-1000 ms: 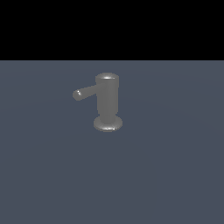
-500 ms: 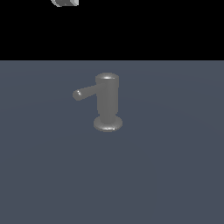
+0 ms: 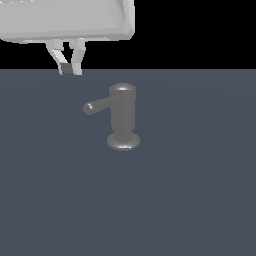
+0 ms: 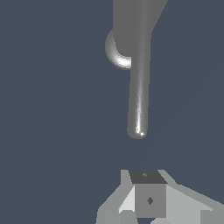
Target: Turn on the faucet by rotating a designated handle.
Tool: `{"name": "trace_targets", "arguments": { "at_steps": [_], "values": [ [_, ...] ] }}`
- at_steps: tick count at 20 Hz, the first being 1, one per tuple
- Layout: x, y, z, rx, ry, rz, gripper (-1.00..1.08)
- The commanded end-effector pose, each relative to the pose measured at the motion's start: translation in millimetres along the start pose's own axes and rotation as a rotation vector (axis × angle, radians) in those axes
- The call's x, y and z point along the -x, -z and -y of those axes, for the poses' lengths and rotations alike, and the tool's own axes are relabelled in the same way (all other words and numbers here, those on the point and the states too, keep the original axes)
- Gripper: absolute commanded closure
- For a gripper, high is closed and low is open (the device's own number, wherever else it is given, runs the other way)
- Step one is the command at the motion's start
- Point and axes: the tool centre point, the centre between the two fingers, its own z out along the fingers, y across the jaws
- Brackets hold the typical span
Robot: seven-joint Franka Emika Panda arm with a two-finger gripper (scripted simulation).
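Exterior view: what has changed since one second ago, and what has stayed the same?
The arm came down into view from the top; its gripper now hangs beyond the handle tip, holding nothing. The faucet and handle have not moved.

I see my gripper (image 3: 67,67) hanging from the pale hand body at the exterior view's upper left, pointing down. Its two fingers (image 3: 53,54) converge at the tips, nearly together, with nothing between them.
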Motion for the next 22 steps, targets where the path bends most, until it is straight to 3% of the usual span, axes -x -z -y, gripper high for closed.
{"name": "trace_targets", "arguments": {
  "at_steps": [1,11,22],
  "values": [
    [-7,-17,9,-0.002,-0.016,-0.002,1.08],
    [-30,-61,31,-0.004,-0.059,-0.006,1.08],
    [-37,-72,36,-0.003,-0.07,-0.007,1.08]
  ]
}}
